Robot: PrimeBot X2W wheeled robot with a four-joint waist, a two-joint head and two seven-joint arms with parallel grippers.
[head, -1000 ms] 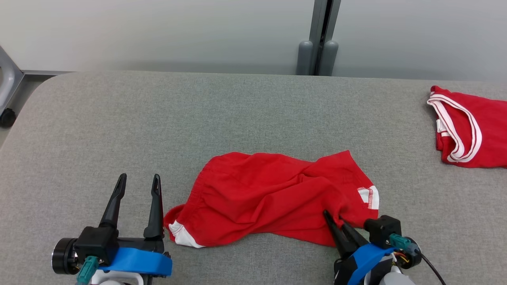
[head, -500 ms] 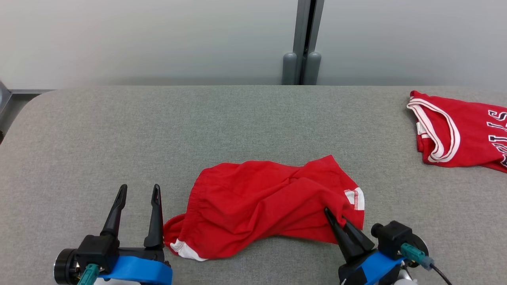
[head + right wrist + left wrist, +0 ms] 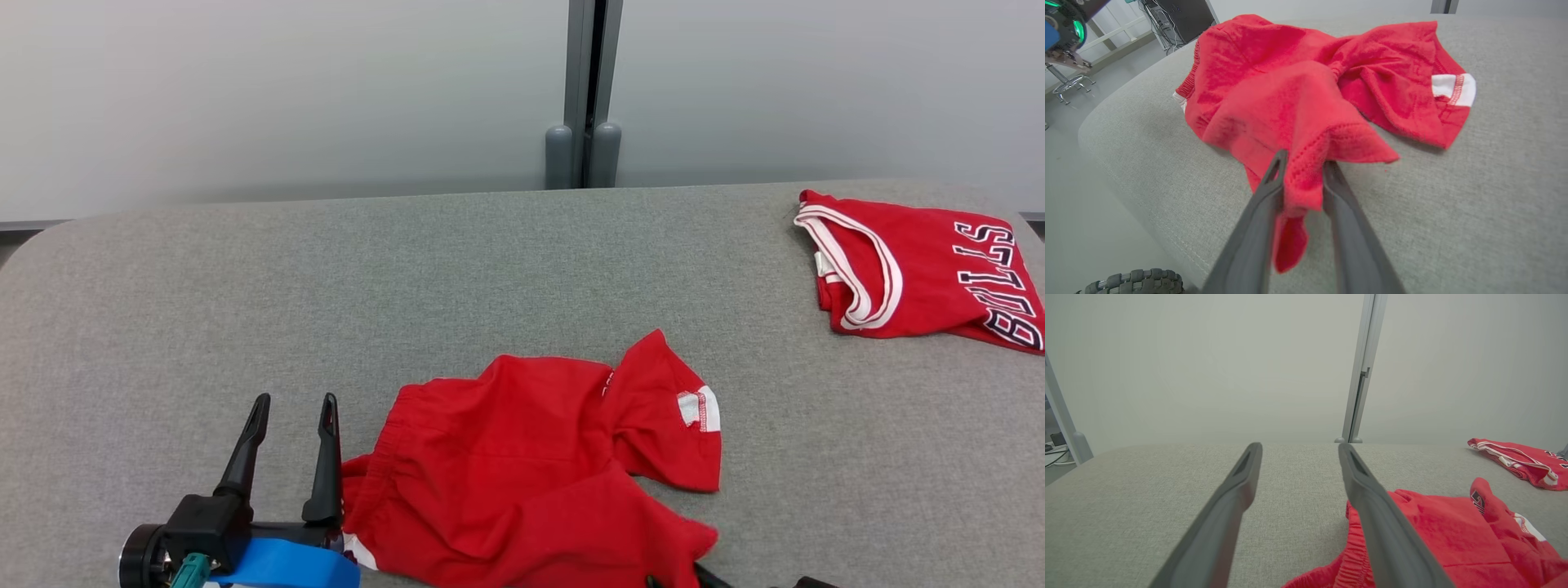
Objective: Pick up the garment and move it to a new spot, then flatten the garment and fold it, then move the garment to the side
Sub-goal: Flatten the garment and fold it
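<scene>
the right gripper (image 3: 1305, 159) is half open around a hem fold of the crumpled red cotton shorts with white trim (image 3: 522, 457), whose long axis runs from it across the grey fabric tabletop (image 3: 245, 286) to end just beside the wide-open left gripper (image 3: 295, 402).

Right hand (image 3: 678, 581) and shorts (image 3: 522, 474) cut off at bottom edge, jersey (image 3: 914, 269) clipped at right edge

Grey table (image 3: 204, 310), two red items

Top covered in grey woven fabric, corners rounded. Red shorts (image 3: 506, 457) lie crumpled at the centre near the front edge, white trim showing, one corner raised off the fabric. Red jersey (image 3: 922, 278) lies folded at far right, with white trim and dark lettering. The two are well apart.
</scene>
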